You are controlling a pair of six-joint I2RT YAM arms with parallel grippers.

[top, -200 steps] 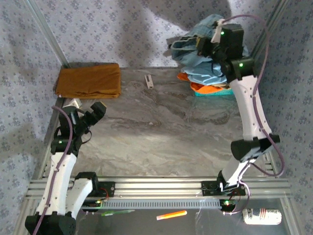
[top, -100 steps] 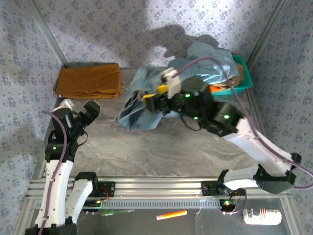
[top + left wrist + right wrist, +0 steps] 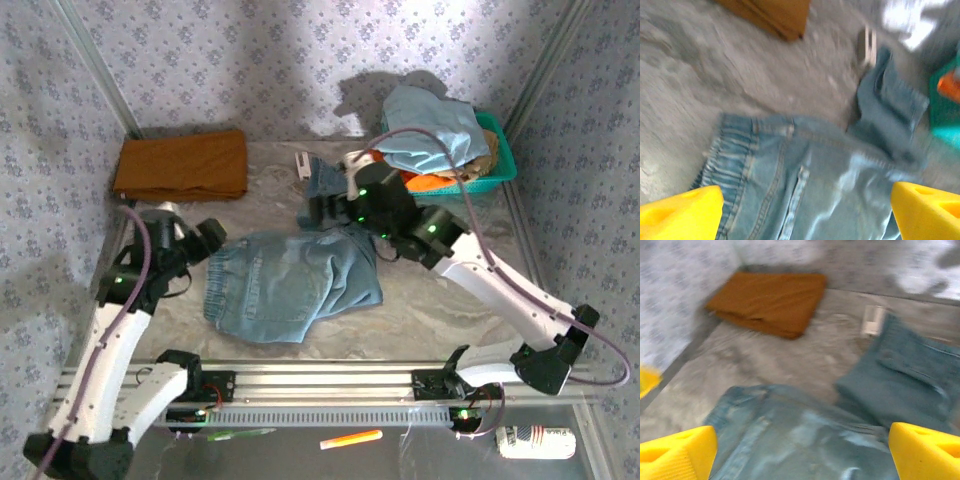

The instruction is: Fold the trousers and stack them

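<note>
Two grippers stand with their yellow fingers spread wide and nothing clasped between them. The landmark is the mustard-brown folded cloth, lying flat in the far left corner of the bench.

The trousers lie in a loose heap on the bench, toward the arm bases and to the right of the brown cloth, well apart from it. Their gathered waistband is the end closest to the cloth's side of the bench. A darker denim leg runs away to the far right and ends just beside a small white object, which sits to the right of the cloth, level with it.

The left gripper hovers on the near side of the cloth, just beside the waistband. In the left wrist view its fingers frame the waistband and a back pocket.

The right gripper is farther right of the cloth, over the spot where the leg leaves the heap.

Well to the right of the cloth, a teal basket holds a paler blue garment and something orange.
</note>
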